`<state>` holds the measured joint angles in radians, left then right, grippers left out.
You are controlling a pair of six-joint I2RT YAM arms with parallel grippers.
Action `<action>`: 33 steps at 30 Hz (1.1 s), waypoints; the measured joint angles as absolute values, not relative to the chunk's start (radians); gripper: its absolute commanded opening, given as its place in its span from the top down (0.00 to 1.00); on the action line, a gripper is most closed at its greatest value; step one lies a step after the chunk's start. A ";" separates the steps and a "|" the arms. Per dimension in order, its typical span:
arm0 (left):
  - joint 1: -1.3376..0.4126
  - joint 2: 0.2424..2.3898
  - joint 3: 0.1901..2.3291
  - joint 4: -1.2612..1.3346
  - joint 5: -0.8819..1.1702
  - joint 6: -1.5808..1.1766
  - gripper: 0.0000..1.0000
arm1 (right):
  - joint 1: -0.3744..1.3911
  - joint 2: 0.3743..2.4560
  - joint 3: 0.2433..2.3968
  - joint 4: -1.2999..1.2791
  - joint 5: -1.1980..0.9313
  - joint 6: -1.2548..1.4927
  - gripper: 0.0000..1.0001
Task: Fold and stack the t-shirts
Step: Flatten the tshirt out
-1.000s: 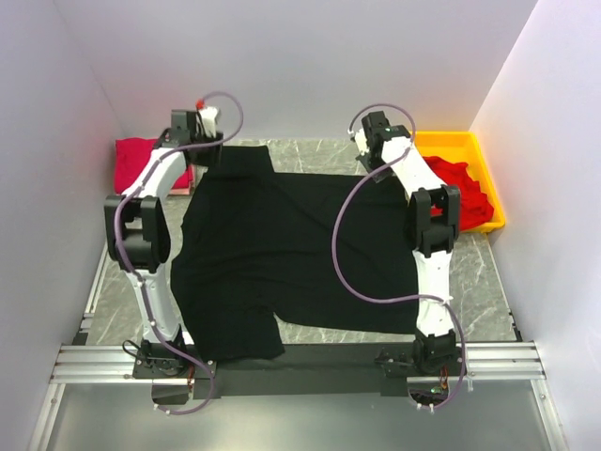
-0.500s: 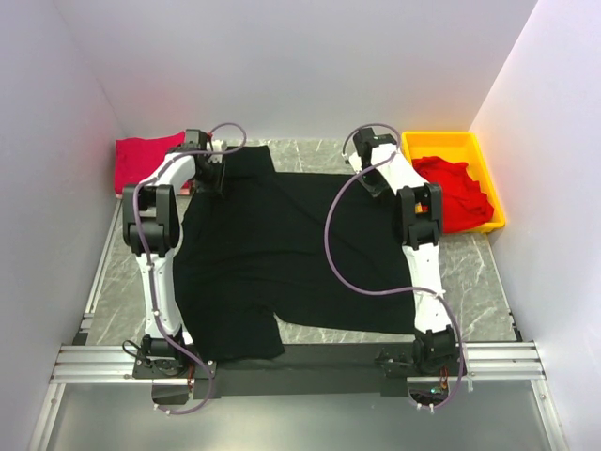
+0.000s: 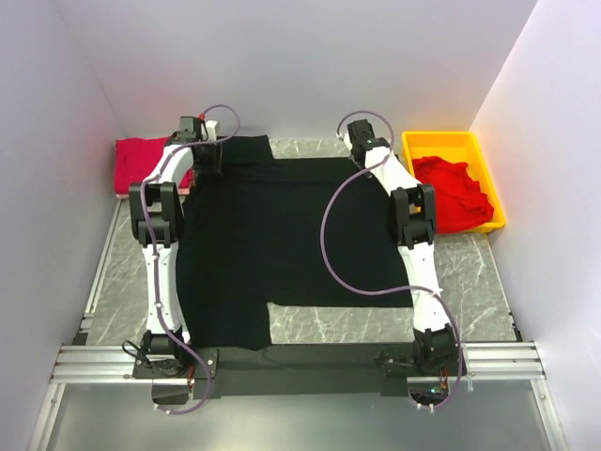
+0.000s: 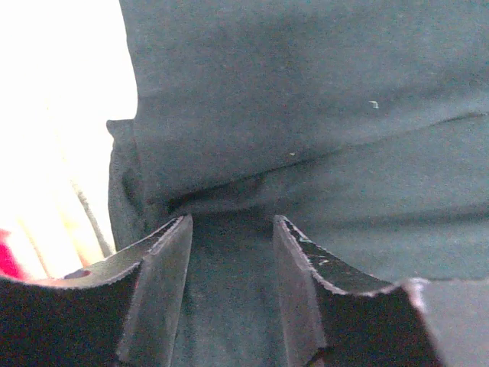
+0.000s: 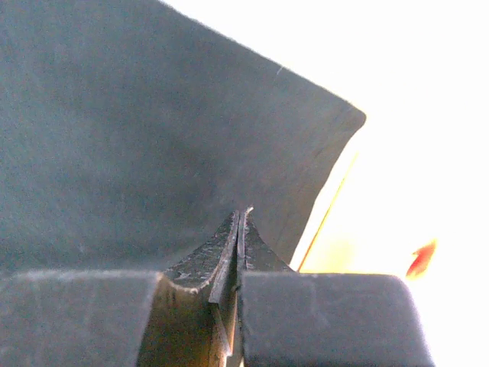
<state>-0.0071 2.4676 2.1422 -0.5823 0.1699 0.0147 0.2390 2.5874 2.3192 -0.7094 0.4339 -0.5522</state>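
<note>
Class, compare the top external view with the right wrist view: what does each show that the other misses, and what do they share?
Only the top external view shows the whole black t-shirt spread flat, a folded red t-shirt at far left, and the yellow tray holding a crumpled red t-shirt. Only the right wrist view shows the right gripper shut over the black cloth. Both show the black t-shirt. A washed-out yellow and red glimpse in the wrist view may be that tray.

Lab: white walls, aluminium rail.
</note>
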 measured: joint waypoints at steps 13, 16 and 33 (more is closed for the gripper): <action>-0.001 1.858 1.601 -0.655 0.397 0.309 0.41 | 0.283 2.070 1.911 -0.844 0.169 -0.498 0.67; -0.002 1.758 1.472 -0.656 0.400 0.378 0.44 | 0.283 1.997 1.825 -0.891 0.114 -0.482 0.73; -0.009 1.782 1.105 -0.536 0.290 0.538 0.53 | 0.282 2.143 1.622 -0.933 0.024 -0.434 0.84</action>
